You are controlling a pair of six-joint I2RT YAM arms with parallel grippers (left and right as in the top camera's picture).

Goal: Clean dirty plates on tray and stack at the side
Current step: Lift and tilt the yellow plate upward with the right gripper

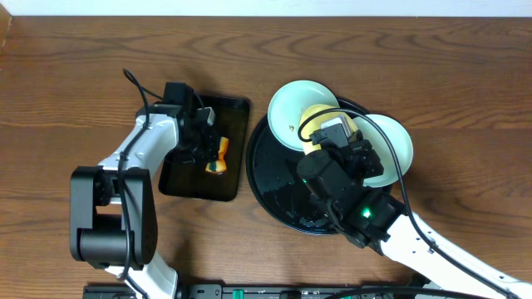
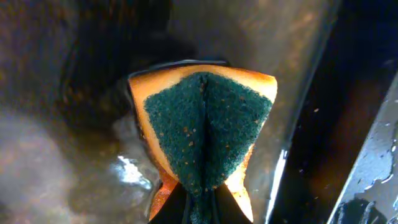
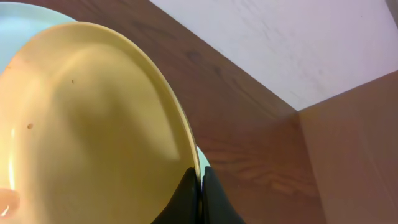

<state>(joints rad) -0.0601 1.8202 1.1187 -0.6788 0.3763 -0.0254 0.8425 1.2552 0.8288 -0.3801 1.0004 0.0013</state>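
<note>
Right gripper [image 3: 199, 186] pinching yellow plate [image 3: 93, 124] by thin rim. Plate tilted, centre-right of overhead frame, over round tray [image 1: 270, 178], between upper mint plate [image 1: 291, 108] and right mint plate [image 1: 397, 143]. Left gripper [image 2: 200, 210] squeezing folded sponge [image 2: 205, 124] over rectangular tray [image 1: 237, 116], centre-left. Risk: edge-only grip, plate likely slick; wiping pressure may swing it or drop it onto neighbours.

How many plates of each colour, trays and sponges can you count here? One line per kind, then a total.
Mint plates: 2
Yellow plate: 1
Round tray: 1
Rectangular tray: 1
Sponge: 1
Total: 6
</note>
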